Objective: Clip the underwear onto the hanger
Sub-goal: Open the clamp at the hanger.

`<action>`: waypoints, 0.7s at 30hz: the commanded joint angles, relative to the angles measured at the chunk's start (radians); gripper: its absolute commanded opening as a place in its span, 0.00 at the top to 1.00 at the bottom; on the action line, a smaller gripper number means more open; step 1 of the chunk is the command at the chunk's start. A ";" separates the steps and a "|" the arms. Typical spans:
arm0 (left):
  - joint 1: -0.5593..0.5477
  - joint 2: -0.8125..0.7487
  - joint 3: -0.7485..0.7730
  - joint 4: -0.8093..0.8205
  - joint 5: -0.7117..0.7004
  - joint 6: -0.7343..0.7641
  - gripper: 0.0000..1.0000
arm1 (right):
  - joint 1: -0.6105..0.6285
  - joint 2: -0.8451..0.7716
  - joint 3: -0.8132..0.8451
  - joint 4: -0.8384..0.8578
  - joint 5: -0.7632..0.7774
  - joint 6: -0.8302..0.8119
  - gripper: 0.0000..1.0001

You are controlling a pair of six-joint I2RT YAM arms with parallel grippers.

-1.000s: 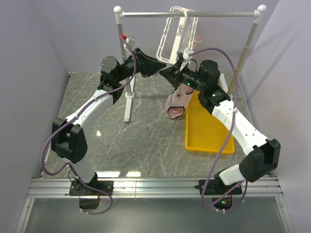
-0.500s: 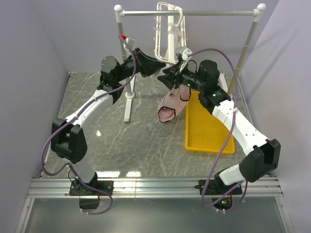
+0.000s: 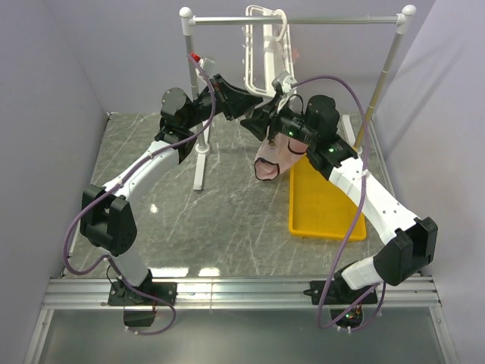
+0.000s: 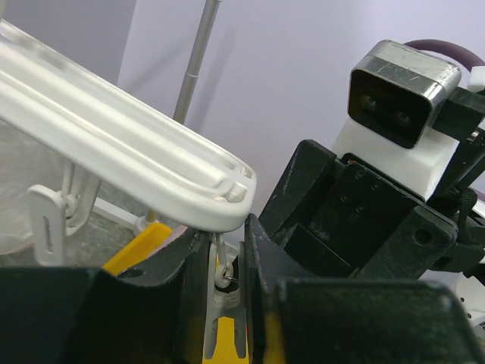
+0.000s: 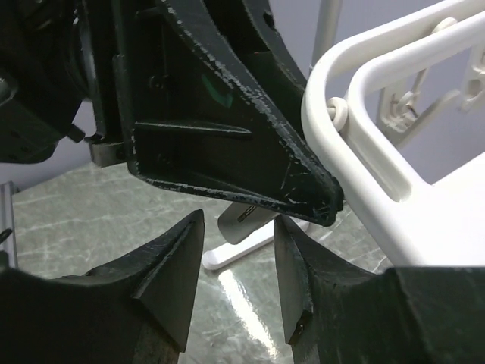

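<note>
The white hanger (image 3: 261, 47) hangs from the rail by its hook. My left gripper (image 3: 256, 98) is at the hanger's lower end, shut on one dangling clip (image 4: 222, 299) under the frame corner (image 4: 220, 205). My right gripper (image 3: 255, 121) faces it from just below, jaws open with nothing between them (image 5: 239, 235); the left finger (image 5: 227, 144) and the clip's tip (image 5: 242, 221) lie right in front. A pale pink underwear (image 3: 271, 161) with dark trim hangs under the right gripper. I cannot tell whether the clip holds it.
A grey rail stand (image 3: 295, 21) with white ball ends spans the back, its left post and foot (image 3: 200, 152) beside my left arm. A yellow tray (image 3: 326, 205) lies on the marble table under my right arm. Other clips (image 4: 45, 220) dangle along the hanger.
My right gripper has opened. The hanger swung from tilted to nearly upright, the left jaws tightened on the clip, and the underwear shifted slightly beneath the right gripper.
</note>
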 commanded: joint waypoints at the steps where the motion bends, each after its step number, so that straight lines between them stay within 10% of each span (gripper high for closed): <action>1: -0.003 0.010 0.055 0.007 -0.074 0.027 0.97 | 0.016 -0.022 0.047 0.065 0.009 0.040 0.51; 16: -0.012 -0.005 0.025 0.007 -0.071 0.017 0.85 | 0.022 -0.006 0.044 0.091 0.205 0.023 1.00; 19: -0.012 -0.007 0.025 -0.005 -0.085 0.022 0.93 | 0.019 -0.020 0.032 0.093 0.223 0.024 1.00; 21: -0.011 -0.008 0.028 -0.013 -0.106 0.017 0.99 | 0.016 -0.025 0.027 0.094 0.201 0.058 0.81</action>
